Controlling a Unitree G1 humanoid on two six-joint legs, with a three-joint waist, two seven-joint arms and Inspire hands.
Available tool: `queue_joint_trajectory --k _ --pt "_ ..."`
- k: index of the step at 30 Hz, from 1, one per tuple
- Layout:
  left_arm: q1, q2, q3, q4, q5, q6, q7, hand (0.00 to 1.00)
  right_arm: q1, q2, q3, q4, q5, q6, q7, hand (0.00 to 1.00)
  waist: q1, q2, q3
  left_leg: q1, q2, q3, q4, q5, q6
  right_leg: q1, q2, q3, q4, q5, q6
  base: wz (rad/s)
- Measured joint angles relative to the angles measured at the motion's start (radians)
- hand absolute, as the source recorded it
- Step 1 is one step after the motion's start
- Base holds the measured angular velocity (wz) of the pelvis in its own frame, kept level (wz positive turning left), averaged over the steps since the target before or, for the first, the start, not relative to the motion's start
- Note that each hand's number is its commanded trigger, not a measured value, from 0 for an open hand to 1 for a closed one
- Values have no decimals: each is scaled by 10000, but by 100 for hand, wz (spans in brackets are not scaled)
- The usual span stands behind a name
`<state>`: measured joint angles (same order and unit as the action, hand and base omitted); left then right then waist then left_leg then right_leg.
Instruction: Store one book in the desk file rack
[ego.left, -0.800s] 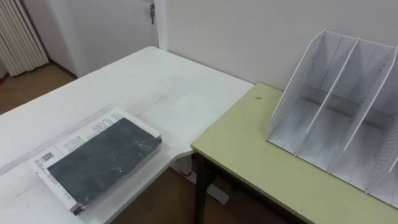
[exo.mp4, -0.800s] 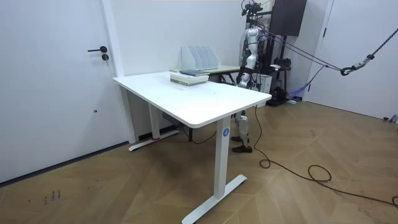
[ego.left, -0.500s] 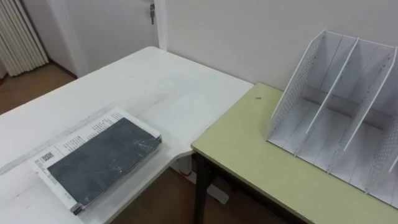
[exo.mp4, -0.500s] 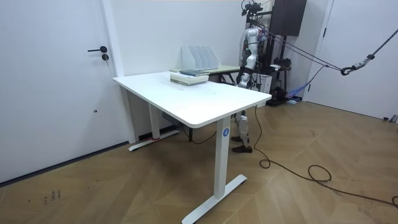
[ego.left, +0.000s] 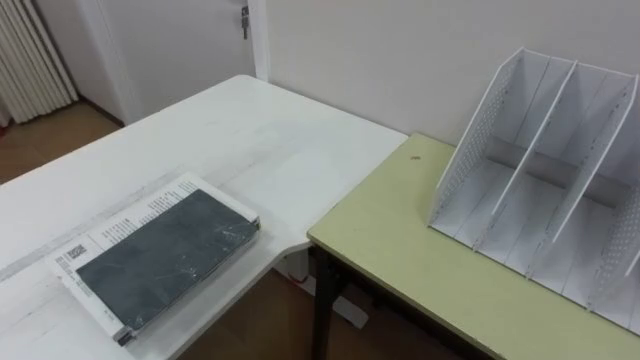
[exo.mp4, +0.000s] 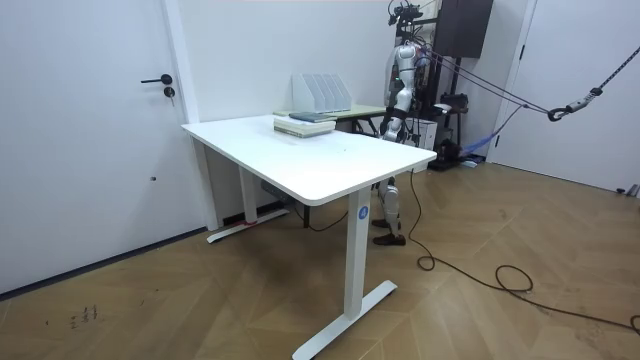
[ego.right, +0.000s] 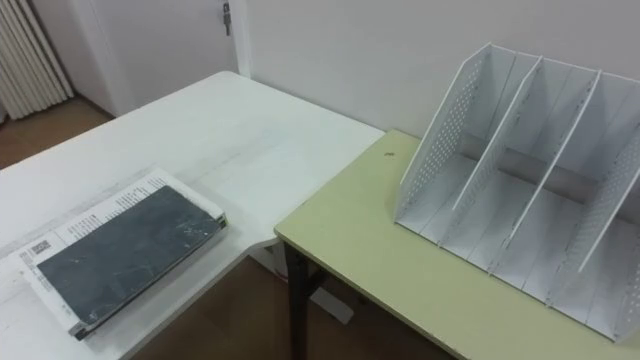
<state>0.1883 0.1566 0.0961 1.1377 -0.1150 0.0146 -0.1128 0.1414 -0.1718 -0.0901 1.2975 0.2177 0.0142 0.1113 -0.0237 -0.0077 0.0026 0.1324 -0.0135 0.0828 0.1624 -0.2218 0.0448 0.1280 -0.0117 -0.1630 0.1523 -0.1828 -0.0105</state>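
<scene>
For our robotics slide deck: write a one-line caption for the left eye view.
Dark book atop a lighter one on the white table, apart from the file rack on the green desk.

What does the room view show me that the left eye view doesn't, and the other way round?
Room view: the robot standing behind the white table, by the green desk, plus the table's legs and the wooden floor.
Left eye view: a close look down at the book, dark cover up, lying on a printed one near the table's edge, and the file rack with its visible compartments empty.
Both: table, books, rack, green desk and the door handle.
</scene>
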Motion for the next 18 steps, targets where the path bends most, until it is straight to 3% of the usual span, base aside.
queue_joint_trajectory --k 3,9,18 --pt "-62 29 -20 -9 64 0 11 0 -19 1 36 -1 -139 0 10 0 -27 -47 5 -8 0 -10 0 0 0 -4 -22 -17 0 -1 0 0" --pt "-310 175 -375 -267 1346 -33 77 0 -34 -3 273 -2 -321 -22 -25 0 -61 -145 21 -2 -8 -17 -3 1 1 57 -2 -14 0 0 1 0" --pt "-431 186 -1363 -1692 4729 -115 262 0 -217 -24 516 -6 -406 -35 -1 0 -327 -173 38 -70 -9 -27 11 1 1 -73 3 -21 -8 0 1 0"
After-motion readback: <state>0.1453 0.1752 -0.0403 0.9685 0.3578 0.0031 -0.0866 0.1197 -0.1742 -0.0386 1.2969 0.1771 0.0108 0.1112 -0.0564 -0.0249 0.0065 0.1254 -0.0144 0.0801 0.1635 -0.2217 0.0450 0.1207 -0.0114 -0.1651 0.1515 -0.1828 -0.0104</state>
